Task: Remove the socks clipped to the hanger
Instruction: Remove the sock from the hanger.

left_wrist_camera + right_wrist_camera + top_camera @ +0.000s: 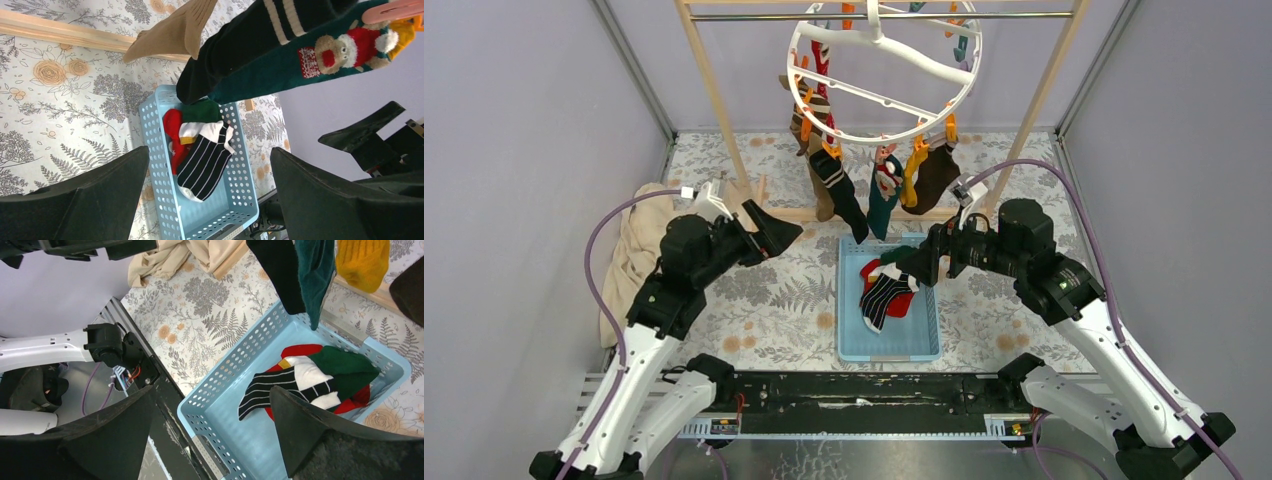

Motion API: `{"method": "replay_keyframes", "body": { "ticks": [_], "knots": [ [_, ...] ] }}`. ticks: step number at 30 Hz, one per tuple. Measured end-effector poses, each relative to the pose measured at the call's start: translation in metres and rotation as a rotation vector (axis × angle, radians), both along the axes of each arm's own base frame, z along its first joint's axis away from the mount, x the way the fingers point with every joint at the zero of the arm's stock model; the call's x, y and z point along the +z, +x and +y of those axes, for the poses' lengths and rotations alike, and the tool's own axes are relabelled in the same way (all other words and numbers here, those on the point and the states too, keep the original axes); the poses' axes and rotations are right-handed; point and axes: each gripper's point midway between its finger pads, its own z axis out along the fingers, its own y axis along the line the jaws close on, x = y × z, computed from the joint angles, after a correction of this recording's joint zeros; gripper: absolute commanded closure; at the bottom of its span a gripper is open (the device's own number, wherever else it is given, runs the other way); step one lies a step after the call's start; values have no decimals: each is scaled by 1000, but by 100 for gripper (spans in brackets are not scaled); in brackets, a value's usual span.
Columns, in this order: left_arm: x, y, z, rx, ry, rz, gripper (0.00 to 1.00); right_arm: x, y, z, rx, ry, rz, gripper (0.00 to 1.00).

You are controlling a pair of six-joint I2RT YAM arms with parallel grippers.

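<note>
The hanger (882,38) hangs at 12 o'clock in the top view, hooked on the rail of the wooden rack (714,100). Several socks hang clipped along its near rim: a black sock (844,195), a teal sock (884,200) with a reindeer figure, a mustard sock (911,180) and a brown sock (934,175), with more at the rim's 9 o'clock side that cannot be told apart. Below, at 6 o'clock from the hanger, a blue basket (854,345) stands on the floral tabletop (764,300) and holds loose socks: a black-and-white striped sock (884,295) lying over red and green ones. The left pincer (209,152) hovers at 9 o'clock from the basket's far end, fingers wide apart, nothing between them. The right pincer (211,390) hangs over the basket's 2 o'clock corner, fingers apart, gripping nothing; whether it touches the green sock there cannot be told. A beige cloth (634,250) lies at 9 o'clock on the tabletop, beside the left arm.
</note>
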Motion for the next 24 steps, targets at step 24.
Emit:
{"method": "replay_keyframes", "body": {
  "ticks": [24],
  "knots": [
    [-4,-41,8,-51,22,16,1,-32,-3,-15,-97,-74,144,0]
  ]
}}
